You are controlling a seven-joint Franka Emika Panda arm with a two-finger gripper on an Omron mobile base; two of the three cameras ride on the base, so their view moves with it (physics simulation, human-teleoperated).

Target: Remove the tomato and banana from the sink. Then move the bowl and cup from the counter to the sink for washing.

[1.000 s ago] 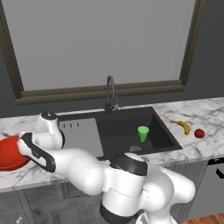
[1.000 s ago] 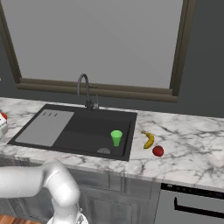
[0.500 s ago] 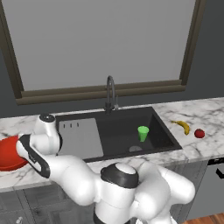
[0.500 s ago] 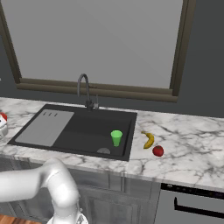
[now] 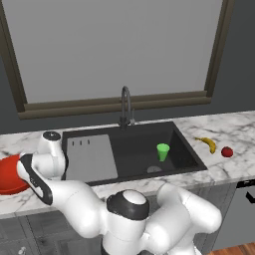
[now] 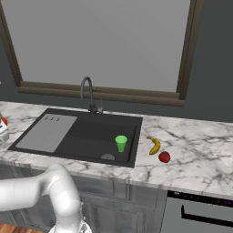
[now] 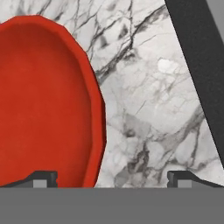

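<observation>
The red bowl (image 7: 43, 100) lies on the marble counter (image 7: 148, 109) left of the sink, and my gripper (image 7: 113, 178) hangs open just above its rim. One fingertip (image 7: 43, 177) is over the bowl's inside and the other over bare counter. From the left base view the bowl (image 5: 9, 175) shows at the far left, partly behind my hand. The green cup (image 5: 163, 152) stands upright inside the black sink (image 5: 134, 149). Right of the sink, the banana (image 5: 207, 144) and the tomato (image 5: 227, 152) rest on the counter (image 5: 234, 134).
A dark curved faucet (image 5: 125, 107) rises behind the sink, and a grey drainboard (image 5: 89, 157) fills the sink's left part beside my wrist. The sink's black edge (image 7: 201, 57) runs close to the bowl. A window wall backs the counter.
My hand has come down over the bowl's rim and the arm's elbow has swung lower and leftward. The jaws stayed open. Cup, banana and tomato have not moved.
</observation>
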